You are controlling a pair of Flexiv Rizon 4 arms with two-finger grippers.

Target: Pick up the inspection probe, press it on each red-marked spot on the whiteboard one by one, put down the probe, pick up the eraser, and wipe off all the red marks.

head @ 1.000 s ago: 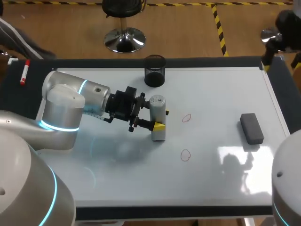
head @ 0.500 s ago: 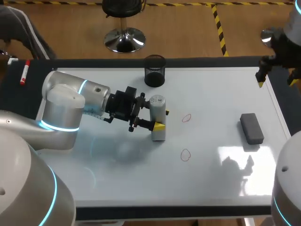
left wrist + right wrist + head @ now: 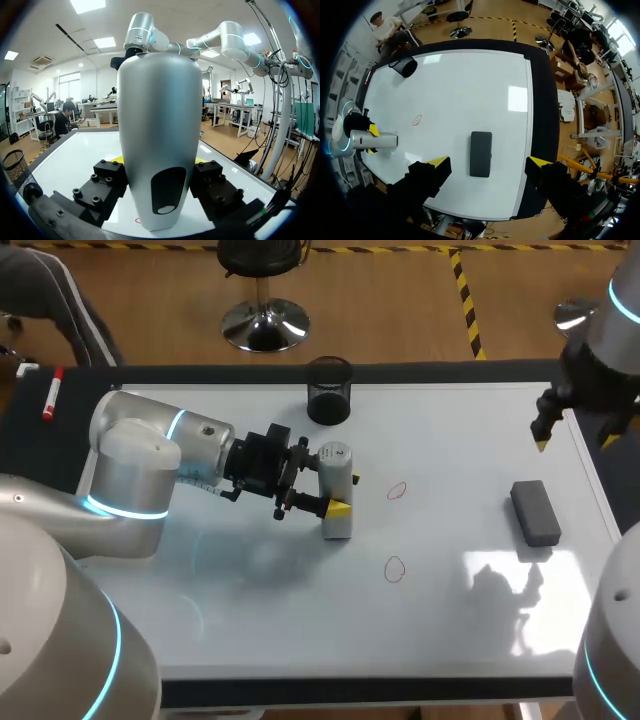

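Left fingers (image 3: 341,509) clench the inspection probe (image 3: 336,475), upright mid-way along the whiteboard (image 3: 450,430) beside the red marks (image 3: 397,490), while right fingers (image 3: 541,443) hang spread above the eraser (image 3: 536,511) near its right edge; wiping early could erase unpressed marks.

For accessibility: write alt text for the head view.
The left arm holds an inspection probe upright in its jaws on the whiteboard, beside two red marks. The right arm hangs with jaws open above the board's right edge, near an eraser; a black cup stands at the far edge.
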